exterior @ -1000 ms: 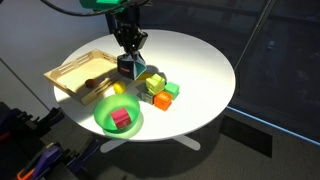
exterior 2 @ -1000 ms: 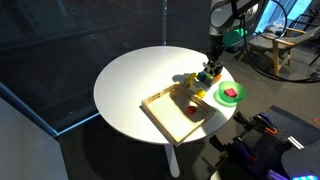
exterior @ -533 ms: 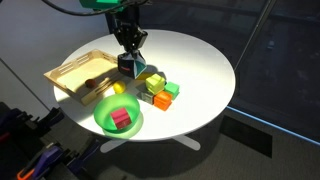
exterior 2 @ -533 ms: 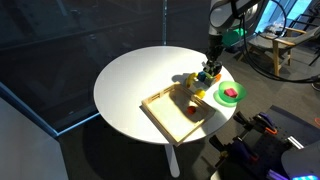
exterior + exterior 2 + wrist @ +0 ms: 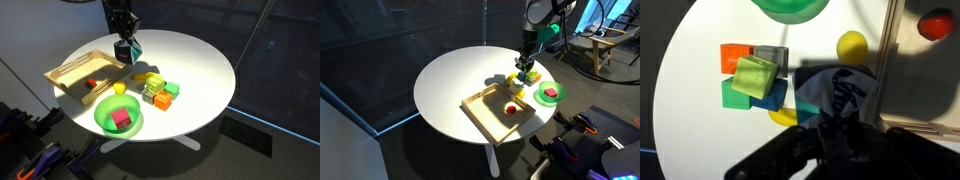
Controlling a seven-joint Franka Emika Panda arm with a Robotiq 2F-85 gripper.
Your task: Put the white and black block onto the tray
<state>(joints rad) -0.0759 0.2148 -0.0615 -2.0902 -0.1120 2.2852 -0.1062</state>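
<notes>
A round white table point(image 5: 200, 70) is seen from above and to one side. In the upper middle of an exterior view, the robot's gripper point(image 5: 125, 48) hangs over the table with its jaws clamped on the white and black block point(image 5: 843, 94). The block appears to be lifted clear of the surface. In the wrist view it fills the centre of the frame, white with a black swirl on its face, and the dark gripper body enters from the bottom edge.

The tray point(image 5: 71, 62), pale wood with a raised rim, lies just left of the gripper, with a small red object point(image 5: 935, 22) in it. A cluster of coloured cubes point(image 5: 155, 90) sits to the lower right. A green bowl point(image 5: 100, 122) at the bottom holds a dark red block point(image 5: 121, 119), and a yellow ball point(image 5: 851, 45) rests near the tray's edge.

The block looks small, light and rigid, probably wood or plastic, with smooth faces that may be slippery. Its flat sides suit a 2-finger pinch. It seems sturdy enough to set down without special care.
</notes>
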